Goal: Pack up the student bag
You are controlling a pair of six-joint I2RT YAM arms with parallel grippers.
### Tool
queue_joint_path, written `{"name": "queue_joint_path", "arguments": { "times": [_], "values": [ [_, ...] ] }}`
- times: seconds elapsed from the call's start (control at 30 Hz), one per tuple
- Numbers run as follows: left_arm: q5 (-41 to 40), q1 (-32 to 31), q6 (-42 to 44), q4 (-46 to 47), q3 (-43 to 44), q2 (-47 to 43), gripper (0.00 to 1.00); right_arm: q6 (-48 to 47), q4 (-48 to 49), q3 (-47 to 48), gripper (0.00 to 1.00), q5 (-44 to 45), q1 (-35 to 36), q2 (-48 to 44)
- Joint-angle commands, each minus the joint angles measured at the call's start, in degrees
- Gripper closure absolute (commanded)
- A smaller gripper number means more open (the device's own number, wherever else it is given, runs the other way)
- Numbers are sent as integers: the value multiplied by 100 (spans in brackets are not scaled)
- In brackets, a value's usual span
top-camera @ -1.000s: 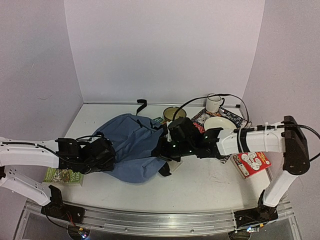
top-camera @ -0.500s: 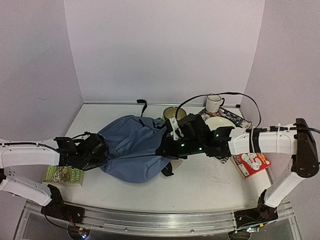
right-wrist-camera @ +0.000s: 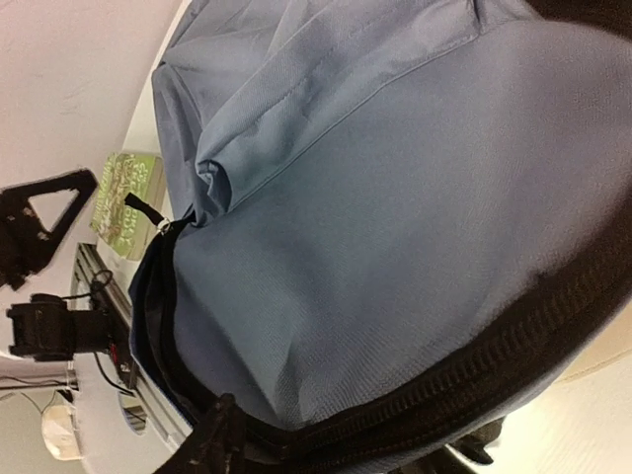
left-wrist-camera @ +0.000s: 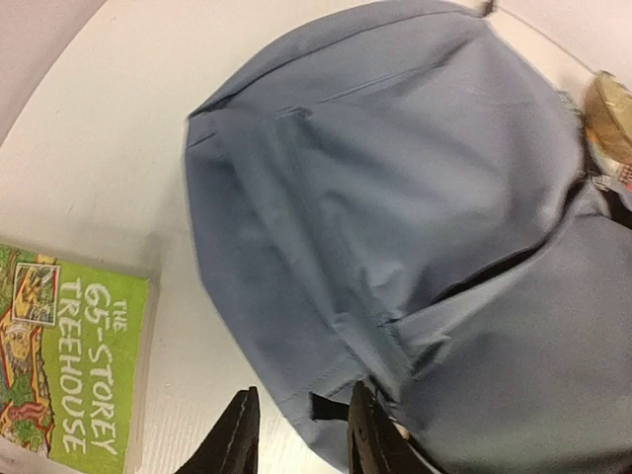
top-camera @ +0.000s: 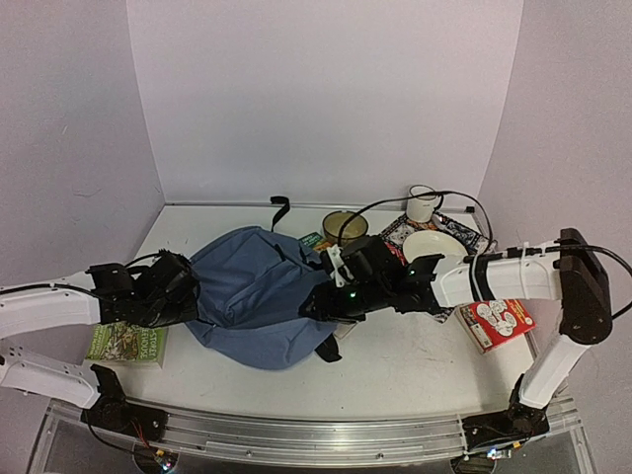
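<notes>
Student bag lies between left pincer and right pincer

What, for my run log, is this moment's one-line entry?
student bag lying down | left gripper open at its edge | right gripper against bag, jaws unclear | green book outside

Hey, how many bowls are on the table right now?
2. An olive-green bowl sits behind the student bag; a cream bowl lies to its right, nearer than the white mug. The bag may hide more.
</notes>
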Motion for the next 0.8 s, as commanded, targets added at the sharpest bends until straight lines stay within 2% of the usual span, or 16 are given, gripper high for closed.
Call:
{"name": "queue_joint_path", "arguments": {
  "times": [0.0,0.17,0.33,0.53,0.77],
  "values": [
    [380,14,797,343,513,-258,54,-56,-226,-46,42,494,-160,-351],
    [916,14,1324,763,863,-28,40,-77,-412,-212,33,727,-335,-725],
    [1593,5,1736,1330,1129,550,35,-143,-513,-163,30,847,-431,-863],
    [2267,-72,2005,1954,1430,1233,32,-27,-577,-232,39,916,-557,-736],
    [2319,-535,2189,2204,1874,1968,29,34,-522,-371,47,879,-610,-492]
  ]
}}
